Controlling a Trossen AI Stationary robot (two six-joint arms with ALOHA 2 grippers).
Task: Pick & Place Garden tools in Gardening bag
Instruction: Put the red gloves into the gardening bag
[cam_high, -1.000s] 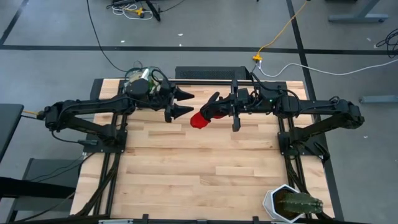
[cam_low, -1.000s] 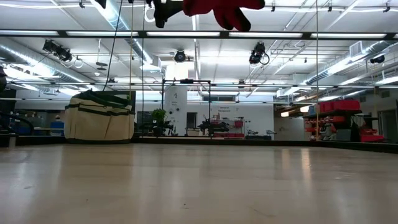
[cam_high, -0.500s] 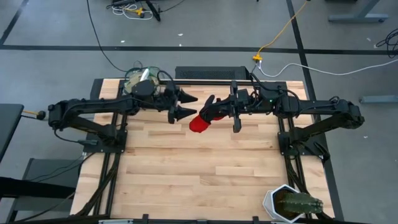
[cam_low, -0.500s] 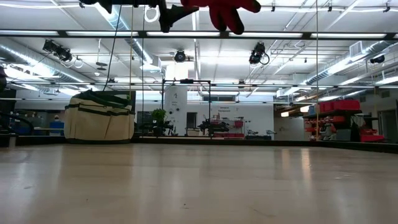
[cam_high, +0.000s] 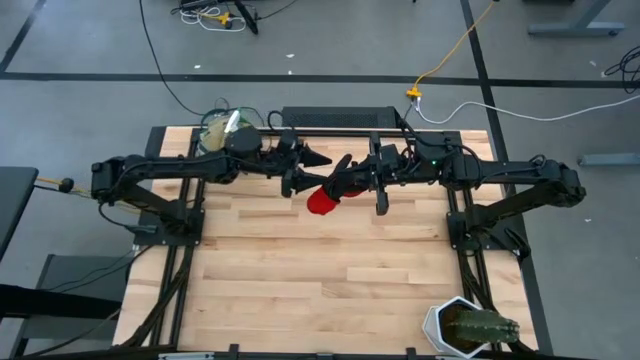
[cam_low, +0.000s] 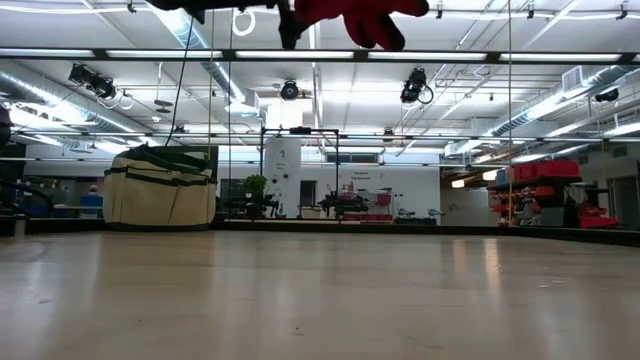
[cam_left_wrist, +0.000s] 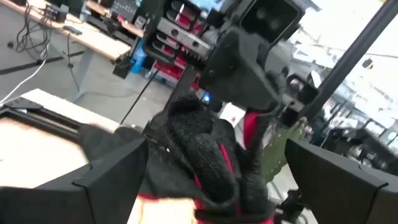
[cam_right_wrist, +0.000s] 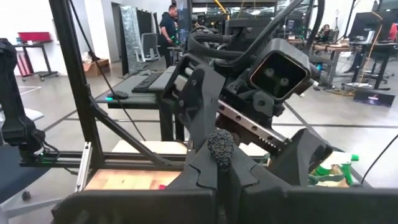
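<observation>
A: Open room? Near to far.

B: White pot with a green cactus is seen at the near right corner of the pale wooden table; the near half is otherwise bare. Both arms are held high over the far half. Beige fabric gardening bag with green trim is at the far left corner.

A: Change from a second ago?

B: Left gripper has been moved right, fingers spread, now flanking the glove's fingers. Right gripper is unmoved.

A: Glove?

B: Red-and-black glove is held aloft mid-table, pinched by the right gripper's fingers, red end hanging. Black knit cuff, red stripe.
</observation>
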